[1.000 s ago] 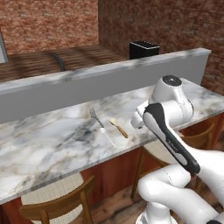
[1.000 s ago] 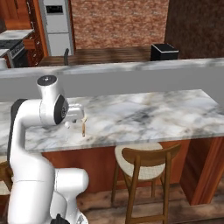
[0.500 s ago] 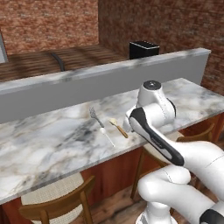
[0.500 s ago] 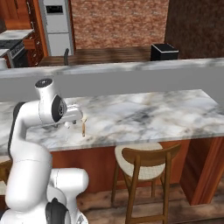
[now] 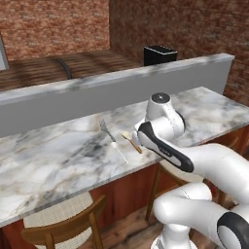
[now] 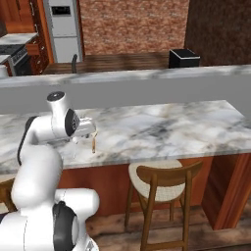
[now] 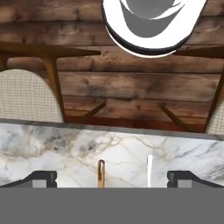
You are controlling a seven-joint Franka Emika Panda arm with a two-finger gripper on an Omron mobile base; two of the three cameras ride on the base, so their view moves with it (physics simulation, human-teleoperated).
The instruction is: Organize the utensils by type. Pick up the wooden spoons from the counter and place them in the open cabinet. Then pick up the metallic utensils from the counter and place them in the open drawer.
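1. On the near edge of the counter (image 5: 58, 155), just left of my arm, lies an orange-brown wooden spoon (image 5: 131, 142), and beside it to the left a silver fork (image 5: 112, 140) with its tines toward the far ledge (image 5: 73, 97).
2. From my hand camera, a tan wooden handle (image 7: 101, 174) and a pale metallic handle (image 7: 149, 172) lie side by side, a little apart, between my two finger tips.
3. My gripper (image 7: 112, 178) is spread wide and grasps nothing; it hangs over the marble above those handles.
4. I judge the wooden spoon is the first pick, and no utensil has been moved yet.
5. Risk: the two handles are close together, so closing from here could catch the metallic one along with the wood, or nudge it away.
6. Risk: both handles point at the counter's near edge, so a glancing touch might push one off toward the stools (image 6: 164, 179) and wooden floor (image 7: 131, 92) below.
7. Containers: I cannot see the open cabinet or open drawer from here, so I cannot tell what they hold.
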